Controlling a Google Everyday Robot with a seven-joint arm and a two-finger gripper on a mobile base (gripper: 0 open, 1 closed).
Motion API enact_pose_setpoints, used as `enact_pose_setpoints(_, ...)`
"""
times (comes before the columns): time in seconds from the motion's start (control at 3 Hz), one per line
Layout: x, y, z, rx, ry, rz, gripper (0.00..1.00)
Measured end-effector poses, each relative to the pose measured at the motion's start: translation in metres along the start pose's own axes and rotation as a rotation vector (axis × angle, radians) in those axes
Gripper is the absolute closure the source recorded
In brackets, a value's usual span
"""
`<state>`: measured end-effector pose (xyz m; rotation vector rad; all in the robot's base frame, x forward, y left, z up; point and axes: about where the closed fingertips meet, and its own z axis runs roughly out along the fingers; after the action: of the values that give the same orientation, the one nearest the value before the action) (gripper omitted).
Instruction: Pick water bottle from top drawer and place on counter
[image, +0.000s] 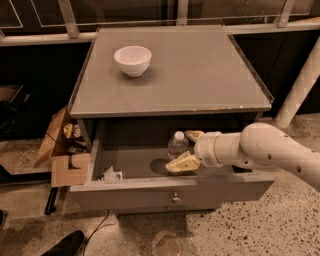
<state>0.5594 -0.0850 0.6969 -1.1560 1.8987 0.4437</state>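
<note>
Reaching into the pulled-out, wide grey-brown wooden top drawer (150, 194), the robot's white two-finger hand (180, 150) is holding its fingers apart on either side of the small clear plastic water bottle (177, 144), which is standing upright inside. A round white bowl (132, 60) is sitting on the flat grey worktop (200, 75) above.

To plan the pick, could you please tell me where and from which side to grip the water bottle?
Its body below the cap, from the right: the water bottle stands upright in the top drawer, and the open end effector straddles it there.
</note>
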Motion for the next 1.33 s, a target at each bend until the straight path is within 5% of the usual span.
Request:
enact_pose_setpoints(1.0, 0.0, 0.0, 0.0, 0.0, 0.0, 0.0, 0.94)
enact_pose_setpoints(1.33, -0.016, 0.004, -0.007, -0.041, 0.003, 0.009, 1.0)
